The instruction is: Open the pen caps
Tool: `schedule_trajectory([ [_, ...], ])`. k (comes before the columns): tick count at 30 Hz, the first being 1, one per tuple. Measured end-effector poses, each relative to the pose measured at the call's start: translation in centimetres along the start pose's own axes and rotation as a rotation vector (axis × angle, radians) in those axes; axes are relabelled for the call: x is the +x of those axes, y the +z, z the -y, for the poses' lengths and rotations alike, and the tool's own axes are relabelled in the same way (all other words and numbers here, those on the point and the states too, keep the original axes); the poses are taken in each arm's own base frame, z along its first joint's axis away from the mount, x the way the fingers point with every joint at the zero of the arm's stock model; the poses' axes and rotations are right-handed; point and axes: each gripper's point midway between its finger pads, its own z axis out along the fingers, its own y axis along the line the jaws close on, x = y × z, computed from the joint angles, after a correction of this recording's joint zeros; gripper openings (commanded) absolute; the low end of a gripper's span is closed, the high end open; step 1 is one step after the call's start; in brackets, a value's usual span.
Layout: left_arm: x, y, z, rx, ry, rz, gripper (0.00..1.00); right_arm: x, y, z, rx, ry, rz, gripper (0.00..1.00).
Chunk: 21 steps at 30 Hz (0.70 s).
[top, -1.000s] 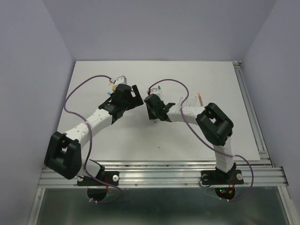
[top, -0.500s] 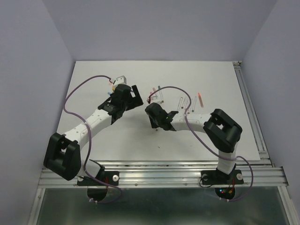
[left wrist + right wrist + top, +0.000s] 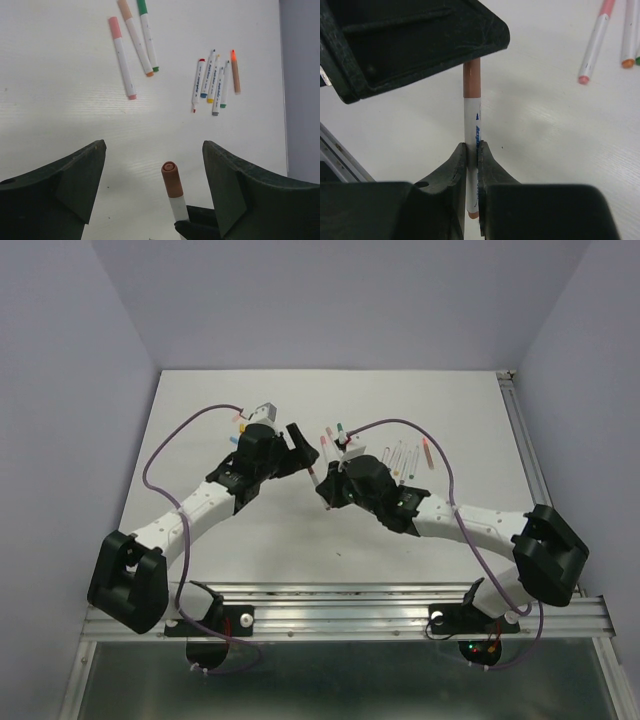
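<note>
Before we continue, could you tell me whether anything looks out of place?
Nothing stands out: the right gripper clamps a brown-capped white plastic pen, its cap between the jaws of the open left gripper; other pens lie flat.

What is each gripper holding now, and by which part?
The right gripper holds a brown-capped pen by its white barrel, below the cap. The left gripper holds nothing.

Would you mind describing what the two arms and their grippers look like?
The left arm and right arm have white tubular links joined by chunky black joint housings. A thin purple cable loops along each. The left gripper and right gripper have matte black, wedge-shaped fingers.
</note>
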Motion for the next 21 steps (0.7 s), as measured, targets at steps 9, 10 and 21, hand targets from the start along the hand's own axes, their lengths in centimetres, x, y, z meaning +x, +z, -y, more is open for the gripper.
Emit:
schedule_trajectory([
  [9, 0.5, -0.6, 2.7, 0.147, -0.051, -0.026, 0.67, -1.3, -0.4, -1.0, -0.046, 0.017, 0.044, 0.01],
  [10, 0.4, -0.7, 3.0, 0.166, -0.054, -0.024, 0.57, -1.4, -0.4, -1.1, -0.05, 0.017, 0.046, 0.01],
  [21, 0.3, -0.9, 3.7, 0.201, -0.06, -0.022, 0.15, -1.6, -0.4, -1.5, -0.065, 0.019, 0.054, 0.01],
])
